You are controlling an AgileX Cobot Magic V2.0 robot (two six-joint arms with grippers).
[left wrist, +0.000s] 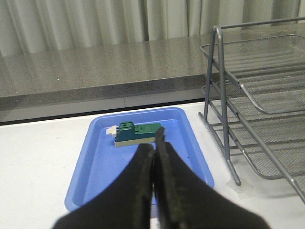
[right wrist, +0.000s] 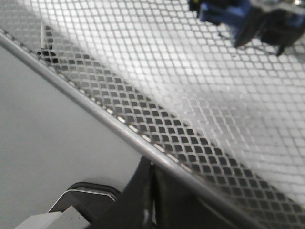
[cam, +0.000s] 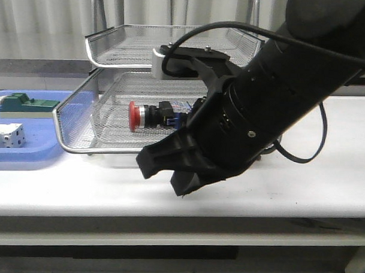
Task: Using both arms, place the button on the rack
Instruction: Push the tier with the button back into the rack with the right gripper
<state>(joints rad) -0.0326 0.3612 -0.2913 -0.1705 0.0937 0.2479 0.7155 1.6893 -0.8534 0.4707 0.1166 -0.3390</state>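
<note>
Button point(cam: 148, 115): lying on its side in the lower tier of the rack point(cam: 75, 127), centre of the front frame, red cap toward frame left, so placement looks complete. My right fingers point(cam: 169, 166): pressed narrow and empty, just outside the tier's front rim. My left fingers point(left wrist: 155, 157): pressed together, empty, above the blue tray point(left wrist: 95, 167) holding the green block point(left wrist: 138, 133).

Right arm point(cam: 273, 104): thick matte-black cylinder, small silver screws, looping black cable, grey-white camera block near wrist. Right hand point(cam: 169, 169): black angular fingers. Left hand point(left wrist: 155, 167): two dark tapered fingers
</note>
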